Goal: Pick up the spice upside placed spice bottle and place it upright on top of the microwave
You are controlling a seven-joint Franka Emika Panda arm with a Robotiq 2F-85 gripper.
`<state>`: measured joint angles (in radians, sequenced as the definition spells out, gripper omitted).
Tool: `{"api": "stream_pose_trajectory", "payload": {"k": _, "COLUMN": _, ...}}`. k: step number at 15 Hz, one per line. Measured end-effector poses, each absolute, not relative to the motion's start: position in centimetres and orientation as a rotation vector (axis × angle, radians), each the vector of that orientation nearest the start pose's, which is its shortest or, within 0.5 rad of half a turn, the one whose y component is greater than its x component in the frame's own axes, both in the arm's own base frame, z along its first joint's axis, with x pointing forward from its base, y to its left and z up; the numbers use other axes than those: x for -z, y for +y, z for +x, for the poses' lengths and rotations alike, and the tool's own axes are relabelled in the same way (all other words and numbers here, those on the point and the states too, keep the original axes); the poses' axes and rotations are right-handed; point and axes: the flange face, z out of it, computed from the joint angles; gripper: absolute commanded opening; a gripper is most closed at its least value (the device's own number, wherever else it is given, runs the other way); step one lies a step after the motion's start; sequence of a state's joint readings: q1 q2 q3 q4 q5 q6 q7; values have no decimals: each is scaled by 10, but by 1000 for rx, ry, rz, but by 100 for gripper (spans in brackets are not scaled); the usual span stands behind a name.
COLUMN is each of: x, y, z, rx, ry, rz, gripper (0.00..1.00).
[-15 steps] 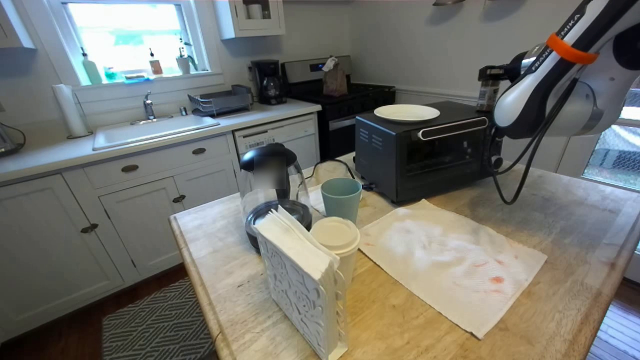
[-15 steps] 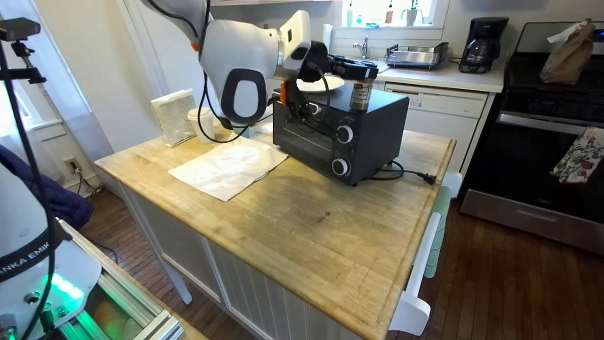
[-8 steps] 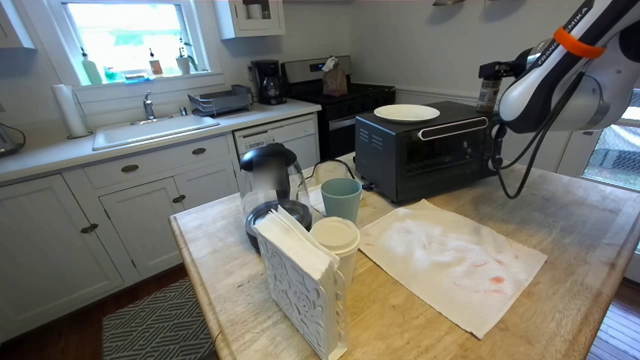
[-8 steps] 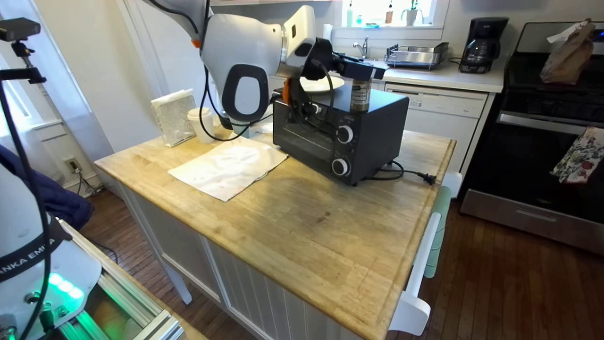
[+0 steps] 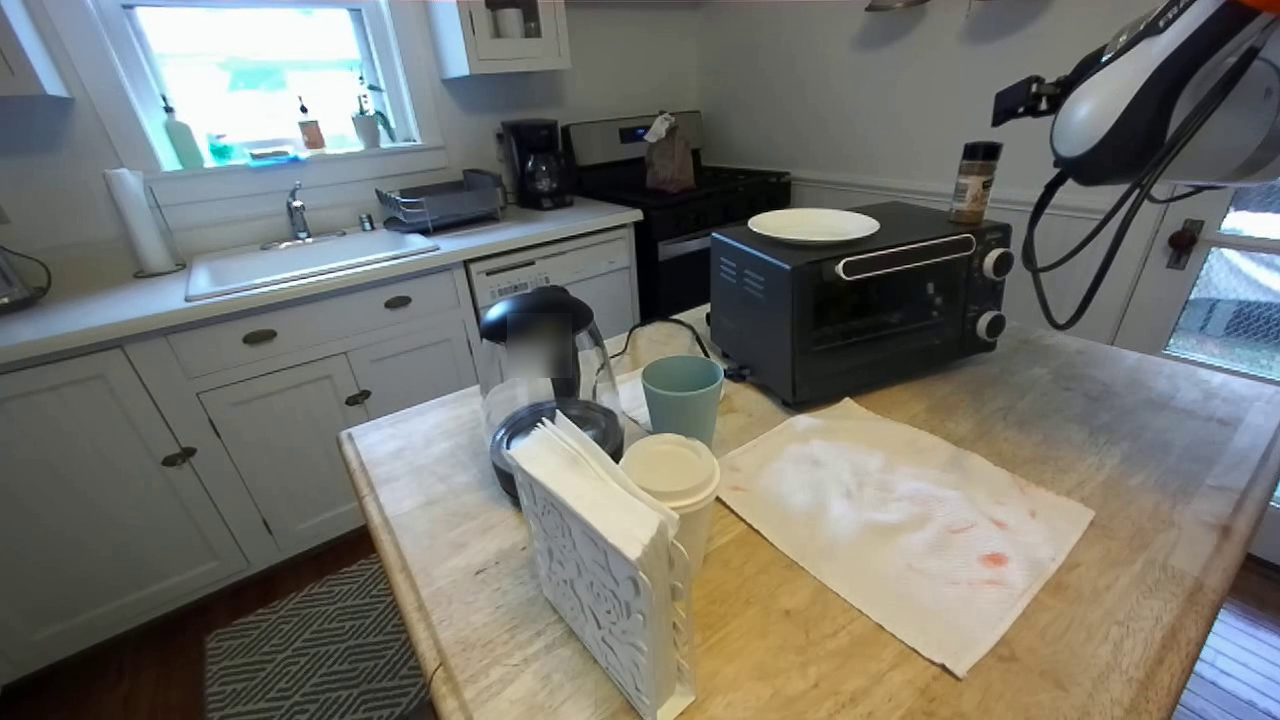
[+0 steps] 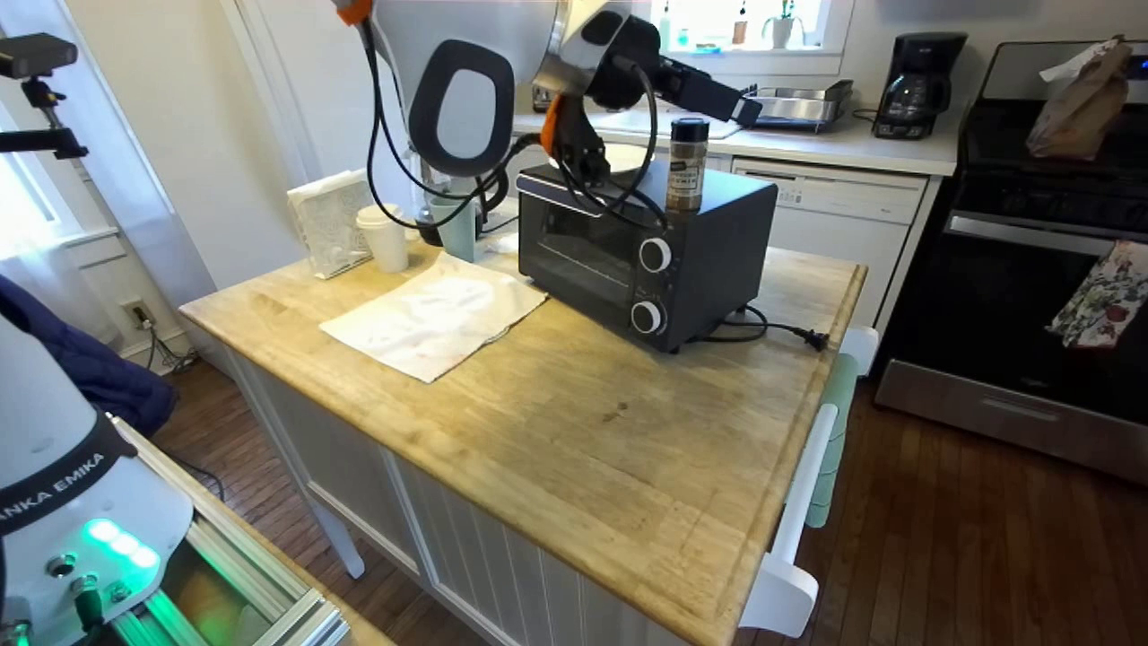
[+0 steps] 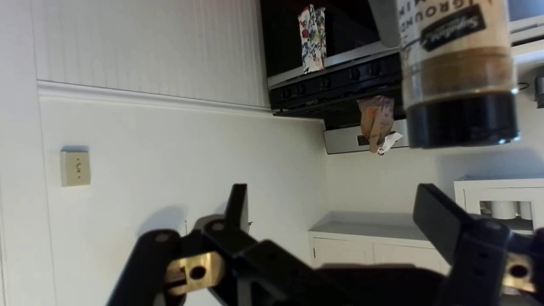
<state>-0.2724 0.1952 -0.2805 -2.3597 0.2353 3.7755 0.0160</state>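
On top of the toaster oven (image 5: 860,310), by the edge over the knobs (image 6: 655,256), we have the spice bottle (image 6: 687,175) standing upright, cap (image 6: 690,130) up. End effector (image 7: 331,208): fingers (image 7: 440,223) spread in the wrist view, gripping nothing, higher than the bottle and apart from it. We judge placement done, only a clean retreat left. Main risk: a low or sideways swing clips the narrow bottle, and with that edge so near it topples onto the counter (image 6: 574,426). Second: the hanging cable (image 5: 1064,326) snags the bottle; we can't judge depth well there. The plate (image 5: 814,225) sits apart, so we'd worry less about it.
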Motion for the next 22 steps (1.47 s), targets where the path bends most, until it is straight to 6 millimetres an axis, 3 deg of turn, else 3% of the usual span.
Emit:
{"api": "stream_pose_trajectory", "payload": {"k": 4, "x": -419, "y": -315, "z": 450, "rx": 1840, "ry": 1178, "rz": -2674, "gripper": 100}}
{"api": "stream_pose_trajectory", "payload": {"k": 9, "x": -439, "y": -318, "z": 444, "rx": 1615, "ry": 1058, "rz": -2810, "gripper": 100}}
{"api": "stream_pose_trajectory", "payload": {"k": 14, "x": -473, "y": -340, "z": 413, "rx": 1508, "ry": 1021, "rz": -2905, "gripper": 100}}
{"api": "stream_pose_trajectory", "payload": {"k": 22, "x": -493, "y": -355, "z": 378, "rx": 1263, "ry": 877, "rz": -3029, "gripper": 100}}
